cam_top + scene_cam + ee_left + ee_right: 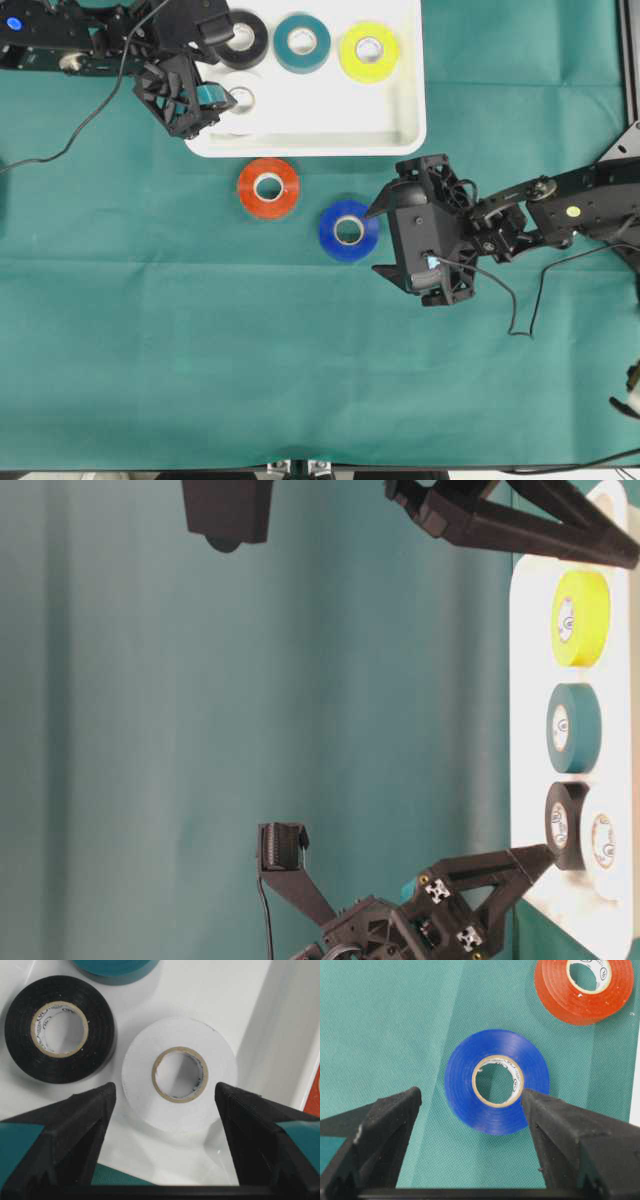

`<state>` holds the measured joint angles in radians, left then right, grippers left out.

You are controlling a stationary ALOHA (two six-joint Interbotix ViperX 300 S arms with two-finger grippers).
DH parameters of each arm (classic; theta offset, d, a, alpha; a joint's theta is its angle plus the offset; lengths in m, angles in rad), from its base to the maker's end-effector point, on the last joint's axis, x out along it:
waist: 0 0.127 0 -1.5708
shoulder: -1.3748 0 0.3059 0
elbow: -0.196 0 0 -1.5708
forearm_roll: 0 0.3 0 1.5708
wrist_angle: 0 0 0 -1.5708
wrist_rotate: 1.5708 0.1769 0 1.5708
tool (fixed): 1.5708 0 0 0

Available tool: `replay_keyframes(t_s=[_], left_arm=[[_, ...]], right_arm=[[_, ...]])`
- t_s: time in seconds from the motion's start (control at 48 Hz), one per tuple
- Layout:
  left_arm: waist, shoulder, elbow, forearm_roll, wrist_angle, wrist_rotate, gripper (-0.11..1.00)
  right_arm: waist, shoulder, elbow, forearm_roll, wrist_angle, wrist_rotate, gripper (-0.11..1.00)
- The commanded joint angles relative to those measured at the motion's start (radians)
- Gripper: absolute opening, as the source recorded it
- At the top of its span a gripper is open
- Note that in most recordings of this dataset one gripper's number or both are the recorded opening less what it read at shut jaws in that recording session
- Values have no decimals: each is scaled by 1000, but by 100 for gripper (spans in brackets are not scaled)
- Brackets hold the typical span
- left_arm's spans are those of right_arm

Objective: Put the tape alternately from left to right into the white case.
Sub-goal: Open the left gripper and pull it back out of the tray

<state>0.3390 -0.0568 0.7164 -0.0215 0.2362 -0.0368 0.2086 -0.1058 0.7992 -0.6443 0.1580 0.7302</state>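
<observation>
The left gripper [165, 1110] has its jaws wide apart, holding nothing, with the white roll [180, 1075] lying flat between them in the white case [405, 120]. From overhead that arm hides part of the white roll and part of the black roll [243, 38]. The teal roll [301, 42] and yellow roll [368, 51] sit alongside, in the case too. The right gripper [470, 1105] also gapes, over the blue roll [349, 230] (the red-orange roll [268, 188] lies nearby) on the green cloth [150, 350].
</observation>
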Motion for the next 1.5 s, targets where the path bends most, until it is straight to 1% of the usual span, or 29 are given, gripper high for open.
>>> replay_keyframes(t_s=[0.0,0.187,0.52,0.77,1.187,1.332,1.478], left_arm=[[-3,-26,-9,0,-3,0,90],[-8,-43,-3,-2,-2,-2,90],[-74,-121,21,-2,18,-2,90],[-141,-170,43,-3,44,-2,90],[-304,-167,49,-3,29,-3,90],[-344,-164,49,-3,29,-5,90],[-357,-158,49,-3,29,-5,90]], right_arm=[[3,-11,-14,0,-8,2,88],[3,-9,-14,0,-26,2,88],[3,20,-21,0,-57,0,88],[3,23,-25,-2,-60,0,88],[3,25,-28,0,-61,0,88],[3,23,-28,0,-60,0,88],[3,23,-29,0,-61,0,88]])
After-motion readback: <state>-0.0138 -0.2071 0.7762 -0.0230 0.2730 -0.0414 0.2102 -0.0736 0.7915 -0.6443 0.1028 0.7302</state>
